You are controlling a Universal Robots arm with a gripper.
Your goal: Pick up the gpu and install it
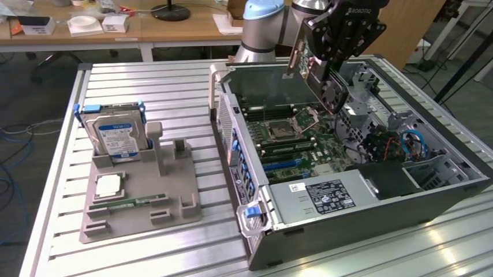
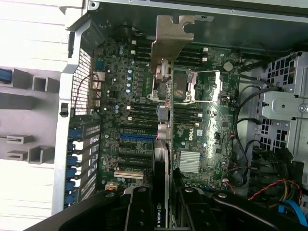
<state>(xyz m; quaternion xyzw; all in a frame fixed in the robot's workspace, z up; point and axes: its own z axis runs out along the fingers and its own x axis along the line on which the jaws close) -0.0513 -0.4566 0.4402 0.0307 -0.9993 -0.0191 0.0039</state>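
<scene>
Robot arm's gripper [image 1: 333, 57] is clenched on the gpu [image 1: 329, 97] above an open computer case [image 1: 254, 190].

The card hangs on edge in the gripper's grasp, its silver bracket [image 2: 172, 38] at the end away from the fingers, held over the motherboard [image 1: 289, 130] and not seated in it. The case lies on its side on a ribbed metal table [image 1: 146, 75]. Well off from the gripper, toward the exterior view's left, a grey holder tray [image 1: 138, 213] carries a hard drive [image 1: 117, 135] standing upright, plus a processor chip [image 1: 108, 184] and a memory stick [image 1: 127, 202] lying flat. Behind the arm, wooden desks [image 1: 177, 29] hold white boxes [image 1: 85, 24] and a black lamp base [image 1: 170, 11]. Blue cables [image 1: 19, 130] trail across the floor.
</scene>
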